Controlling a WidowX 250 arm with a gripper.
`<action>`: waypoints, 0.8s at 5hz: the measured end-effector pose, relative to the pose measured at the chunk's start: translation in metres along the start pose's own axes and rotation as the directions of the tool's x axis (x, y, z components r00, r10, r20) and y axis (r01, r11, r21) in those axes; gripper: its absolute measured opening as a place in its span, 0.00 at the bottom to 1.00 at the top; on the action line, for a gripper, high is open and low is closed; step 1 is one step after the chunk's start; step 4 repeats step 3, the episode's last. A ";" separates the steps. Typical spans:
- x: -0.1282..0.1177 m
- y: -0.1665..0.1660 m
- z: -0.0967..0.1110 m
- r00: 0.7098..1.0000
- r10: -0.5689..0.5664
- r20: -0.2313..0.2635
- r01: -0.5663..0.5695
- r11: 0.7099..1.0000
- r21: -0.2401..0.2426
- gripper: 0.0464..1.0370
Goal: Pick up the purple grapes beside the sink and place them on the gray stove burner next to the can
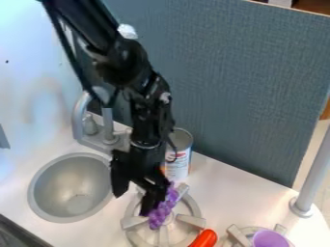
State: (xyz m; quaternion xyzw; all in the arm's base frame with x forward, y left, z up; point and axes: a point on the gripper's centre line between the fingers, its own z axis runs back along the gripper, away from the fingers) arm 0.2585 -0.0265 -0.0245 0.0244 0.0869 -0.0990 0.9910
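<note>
The gripper (132, 203) hangs low between the sink and the near-left burner, its two fingers apart. One finger is by the sink's right rim, the other over the burner's left part. A bunch of purple grapes (161, 213) lies slantwise over the burner (191, 221), right against the outer side of the right finger, which hides part of it. Whether they touch cannot be told. Behind the grapes a can (178, 164) with a white label stands upright, partly covered by the arm.
The round metal sink (36, 195) is at the left, with a faucet (78, 118) behind it. A red-orange object (204, 239) is at the front burner edge. A purple cup (269, 239) sits on the right burner. A grey post (314, 176) and a grey panel (245, 82) bound the counter.
</note>
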 end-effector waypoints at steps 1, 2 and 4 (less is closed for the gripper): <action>-0.026 -0.033 0.002 0.992 -0.127 0.015 0.126 0.992 0.023 0.96; -0.042 -0.059 0.006 0.973 -0.227 0.039 0.225 0.973 0.049 0.96; -0.043 -0.077 0.007 0.963 -0.265 0.055 0.262 0.964 0.054 0.96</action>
